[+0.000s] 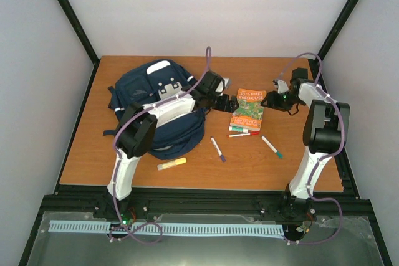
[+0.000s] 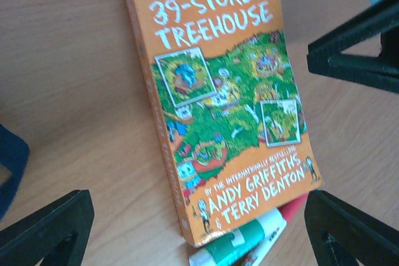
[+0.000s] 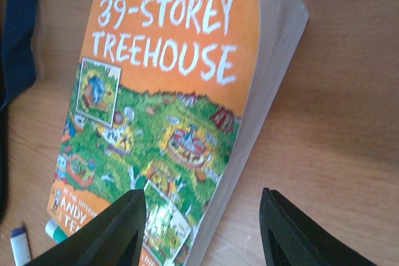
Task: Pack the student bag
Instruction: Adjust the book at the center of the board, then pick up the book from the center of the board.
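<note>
top external: book lies between both tools, bag off to the left

the worktop (image 1: 262, 73) carries the student bag (image 1: 140, 91) on its left half. your left arm (image 1: 134, 135) crosses over the bag, so its mouth is hidden and you cannot tell whether it is unzipped. the orange book (image 1: 248, 109) lies flat just right of the bag, long axis running near to far, title end away from you. your left tool (image 1: 232, 102) is at the book's bag-side edge and your right tool (image 1: 274, 99) off its far right corner, both about equally near. in the left wrist view the left tool (image 2: 198, 207) is spread wide, gripping nothing. in the right wrist view the right tool (image 3: 202, 213) is parted above the page edge, also empty. whether either touches the book is unclear. the markers (image 1: 243, 131) at the near end are partly hidden by the book.
</note>
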Robot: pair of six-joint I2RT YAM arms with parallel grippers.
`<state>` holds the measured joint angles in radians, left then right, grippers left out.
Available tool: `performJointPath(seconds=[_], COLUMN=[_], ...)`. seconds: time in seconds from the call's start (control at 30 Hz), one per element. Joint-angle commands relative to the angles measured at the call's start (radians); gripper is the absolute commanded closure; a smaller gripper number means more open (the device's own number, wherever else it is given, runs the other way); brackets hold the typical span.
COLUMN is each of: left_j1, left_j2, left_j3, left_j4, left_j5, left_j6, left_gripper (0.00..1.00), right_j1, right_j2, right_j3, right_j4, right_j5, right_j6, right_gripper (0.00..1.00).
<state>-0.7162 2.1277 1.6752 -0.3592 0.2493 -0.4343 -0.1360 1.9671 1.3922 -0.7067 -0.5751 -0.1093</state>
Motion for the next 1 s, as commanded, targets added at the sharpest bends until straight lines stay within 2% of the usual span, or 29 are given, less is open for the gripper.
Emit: performJointPath(seconds=[0.0, 0.07, 0.1, 0.27, 0.47, 0.77, 0.97], left_j1=[0.032, 0.034, 0.036, 0.04, 0.052, 0.052, 0.052], left_j2=[0.071, 0.115, 0.165, 0.224, 0.301, 0.353, 0.399], left_j3=[0.081, 0.155, 0.222, 0.262, 0.3, 0.307, 0.316], left_j4=[0.053, 0.009, -0.025, -0.036, -0.071, -0.09, -0.054], left_j5=[0.073, 0.072, 0.075, 0.085, 0.133, 0.174, 0.289], left_j6=[-0.079, -0.09, -0.11, -0.146, -0.241, -0.29, -0.356], left_gripper=[0.06, 0.09, 0.12, 0.15, 0.17, 0.18, 0.19], right_j1=[-0.002, -0.001, -0.001, -0.001, -0.026, -0.028, -0.028], right_j2=[0.067, 0.083, 0.102, 0.138, 0.189, 0.197, 0.199], right_j3=[0.052, 0.053, 0.053, 0.043, 0.005, -0.017, -0.018], right_j4=[0.011, 0.016, 0.022, 0.025, 0.02, 0.025, 0.019], right_j5=[0.019, 0.019, 0.01, -0.005, 0.094, 0.16, 0.183], right_j6=[0.038, 0.043, 0.051, 0.055, 0.13, 0.121, 0.108], right_gripper=[0.5, 0.52, 0.57, 0.66, 0.78, 0.84, 0.85])
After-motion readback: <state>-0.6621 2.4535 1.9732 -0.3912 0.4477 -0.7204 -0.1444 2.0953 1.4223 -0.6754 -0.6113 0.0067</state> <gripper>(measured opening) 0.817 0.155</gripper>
